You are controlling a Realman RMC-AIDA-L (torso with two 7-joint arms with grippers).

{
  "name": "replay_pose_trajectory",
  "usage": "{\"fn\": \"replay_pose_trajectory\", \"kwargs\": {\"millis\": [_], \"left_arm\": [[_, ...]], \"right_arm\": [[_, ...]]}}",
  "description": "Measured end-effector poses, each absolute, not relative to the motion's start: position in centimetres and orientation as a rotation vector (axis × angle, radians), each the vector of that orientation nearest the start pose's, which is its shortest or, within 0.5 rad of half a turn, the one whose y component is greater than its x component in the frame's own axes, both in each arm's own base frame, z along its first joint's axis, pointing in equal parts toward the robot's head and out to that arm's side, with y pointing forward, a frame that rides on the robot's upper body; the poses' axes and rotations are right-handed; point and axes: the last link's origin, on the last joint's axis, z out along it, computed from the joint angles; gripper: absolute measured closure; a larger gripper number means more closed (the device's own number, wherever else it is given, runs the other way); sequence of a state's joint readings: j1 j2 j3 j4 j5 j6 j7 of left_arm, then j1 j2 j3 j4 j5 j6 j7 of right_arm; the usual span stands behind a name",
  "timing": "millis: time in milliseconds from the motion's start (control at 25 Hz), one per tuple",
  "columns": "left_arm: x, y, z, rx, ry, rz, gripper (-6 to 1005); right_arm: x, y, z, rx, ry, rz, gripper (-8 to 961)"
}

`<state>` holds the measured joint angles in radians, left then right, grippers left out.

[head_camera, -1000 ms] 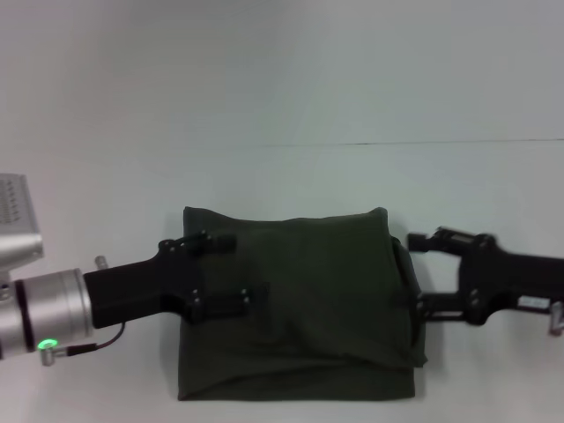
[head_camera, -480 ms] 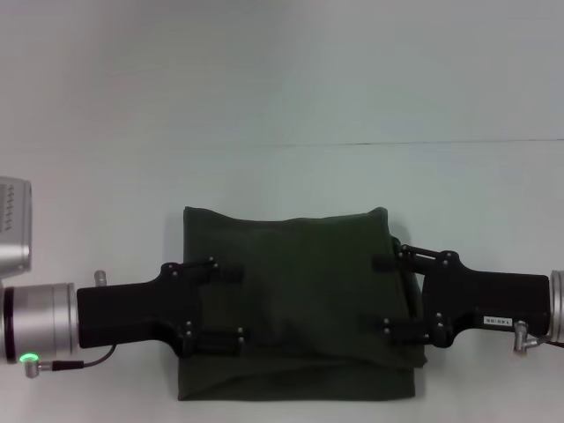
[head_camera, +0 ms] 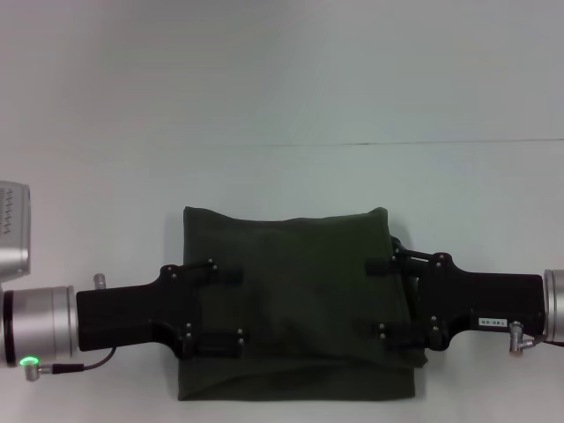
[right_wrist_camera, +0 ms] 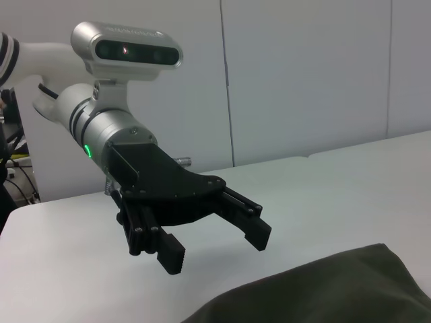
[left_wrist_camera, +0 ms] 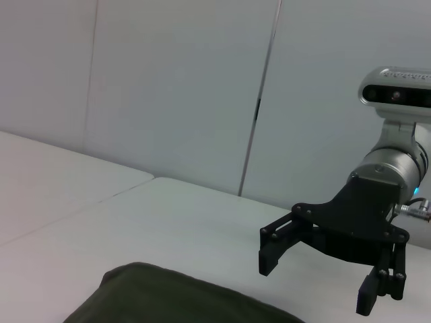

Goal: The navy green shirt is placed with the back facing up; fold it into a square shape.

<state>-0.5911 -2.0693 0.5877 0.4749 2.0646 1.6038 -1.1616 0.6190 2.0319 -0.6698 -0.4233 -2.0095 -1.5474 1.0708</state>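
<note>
Both wide apart and empty above the folded navy green shirt: left claw, right claw

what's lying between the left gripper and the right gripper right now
Only the navy green shirt, folded on the white table. In the head view the left gripper and right gripper face each other, both open, above it.

Shirt between left and right end effector

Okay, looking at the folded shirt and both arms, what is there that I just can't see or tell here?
- Head view: the left end effector and right end effector cover the navy green shirt edges beneath them.
- Head view: the folded shirt hides its sleeves and collar.
- Wrist views: each picture's bottom edge cuts off most of the shirt.
</note>
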Motion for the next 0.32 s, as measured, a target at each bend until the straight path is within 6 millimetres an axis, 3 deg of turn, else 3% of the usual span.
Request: {"fn": "replay_pose_trajectory", "kwargs": {"millis": [320], "left_arm": [[-25.61, 32.03, -2.2, -2.8, -0.474, -0.799, 67]], "right_arm": [[25.6, 33.25, -2.05, -2.812, 0.317, 0.714, 22]]}}
